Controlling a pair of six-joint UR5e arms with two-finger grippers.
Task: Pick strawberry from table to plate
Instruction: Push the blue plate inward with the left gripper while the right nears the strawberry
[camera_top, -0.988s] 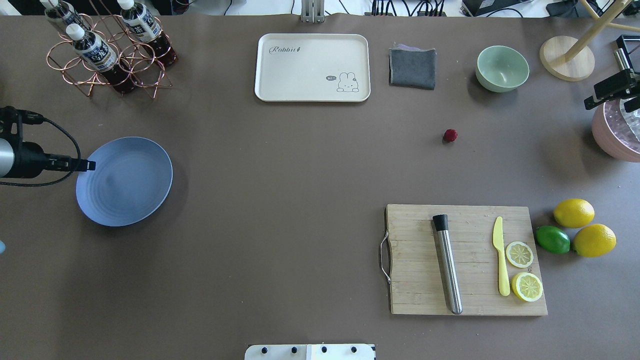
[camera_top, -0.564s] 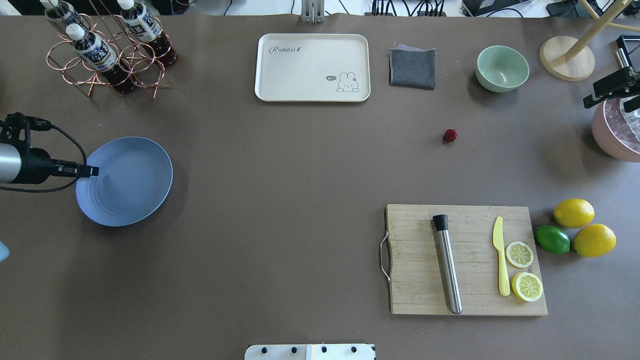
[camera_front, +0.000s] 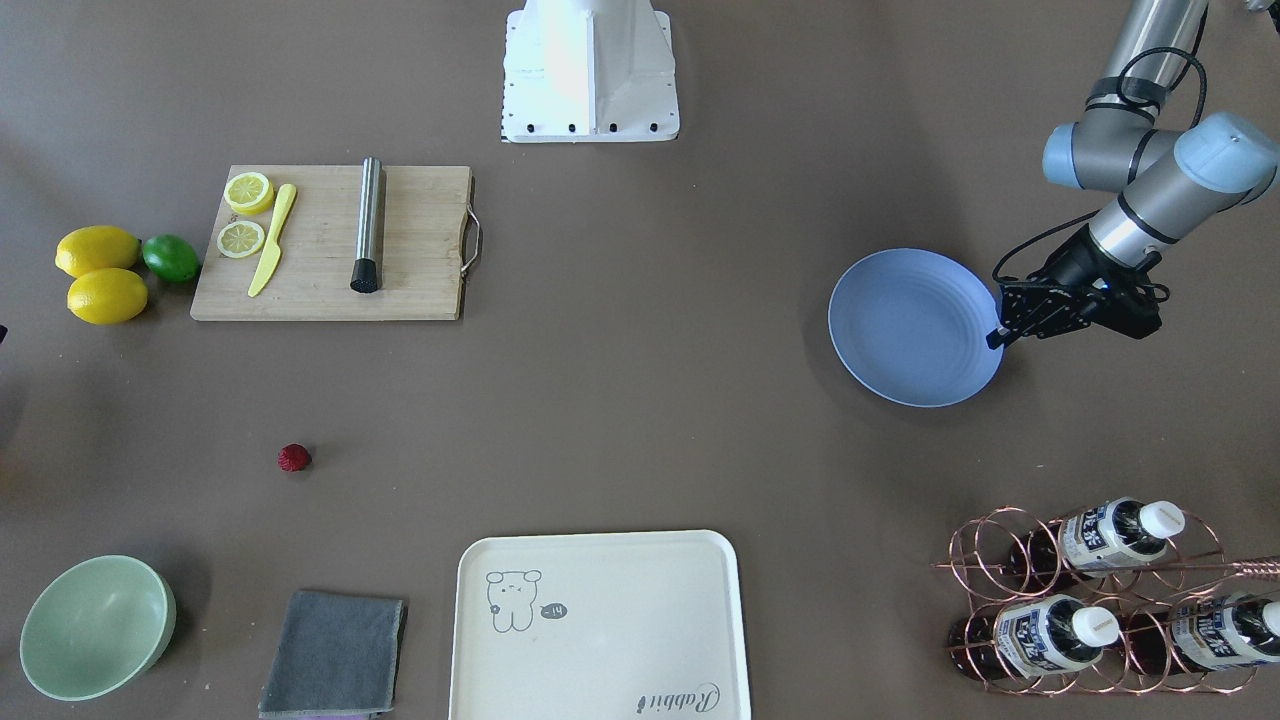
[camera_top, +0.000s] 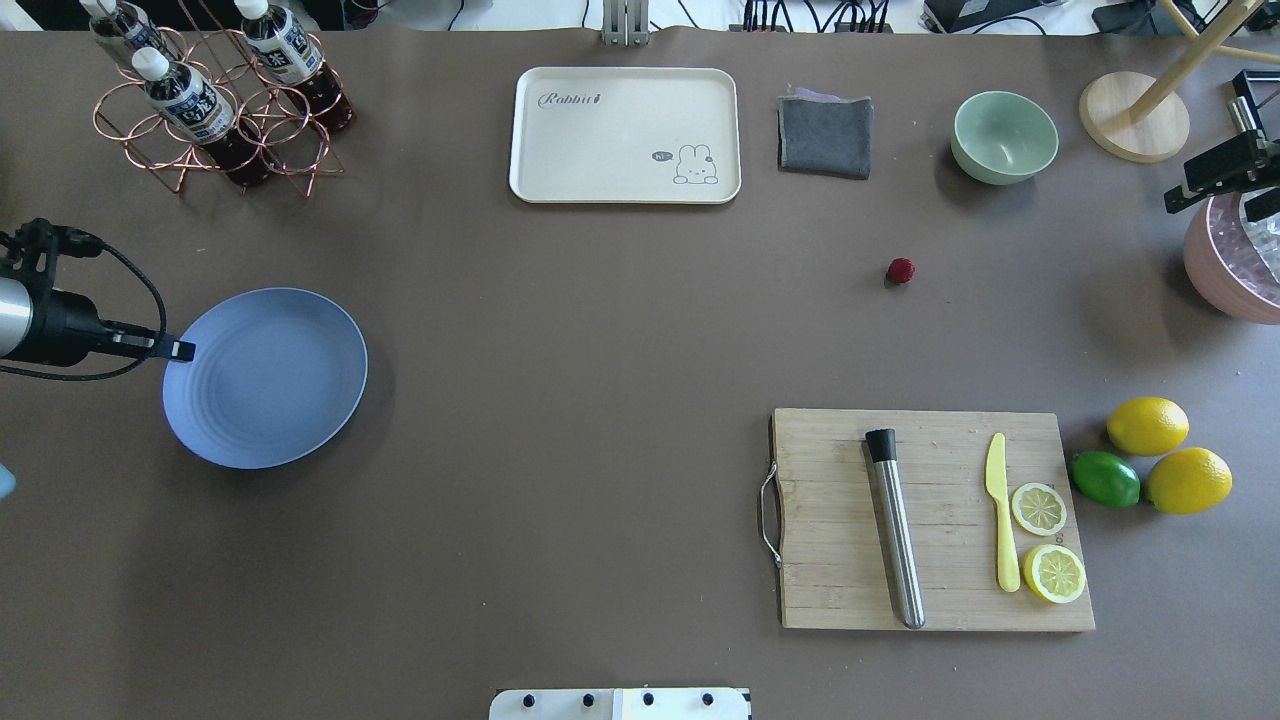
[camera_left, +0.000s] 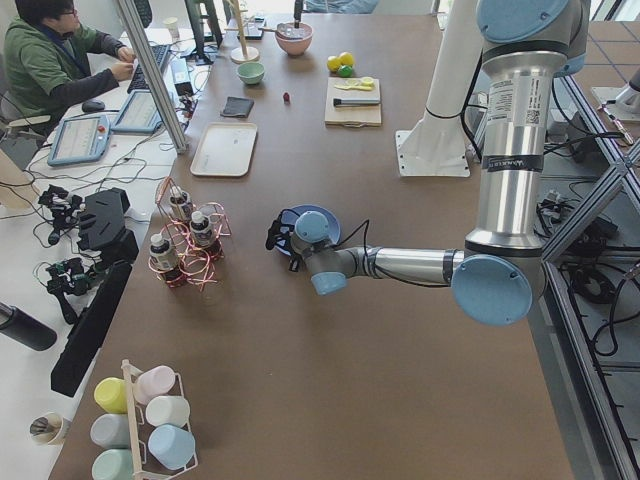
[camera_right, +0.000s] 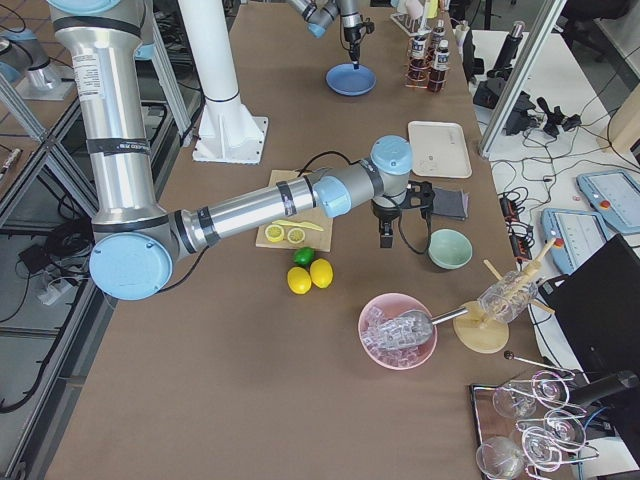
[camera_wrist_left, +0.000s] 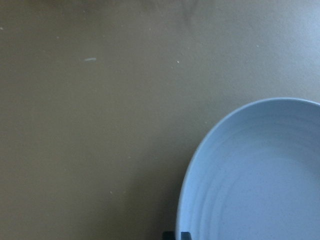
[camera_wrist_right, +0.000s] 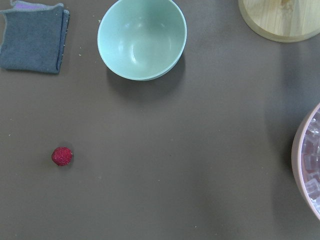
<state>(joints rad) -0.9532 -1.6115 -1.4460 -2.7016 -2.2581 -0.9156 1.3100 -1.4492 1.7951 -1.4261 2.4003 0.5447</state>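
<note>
- My left claw (camera_top: 183, 350) sits at the left-centre of the overhead frame, its tip right on the near rim of the plate (camera_top: 280, 400).
- In the left wrist view I see two dark fingertips (camera_wrist_left: 170, 235) at the bottom edge, one on either side of the rim. I read that as the claw closed on the plate.
- The plate lies flat on the table (camera_top: 560, 350) and holds nothing.
- The strawberry (camera_top: 901, 270) sits alone on the table, right of centre in the overhead frame. It is below the grey cloth (camera_top: 825, 135) and the green bowl (camera_top: 1004, 137), and above the cutting board (camera_top: 830, 540).
- Berry and plate are well apart, on opposite halves of the frame.
- My right claw (camera_right: 385, 236) hangs above the table with its fingers pointing down. In the overhead frame only black parts show at the right edge, so I cannot tell whether it is open or closed.
- The right wrist view looks straight down, with the strawberry at lower left and nothing touching it.
</note>
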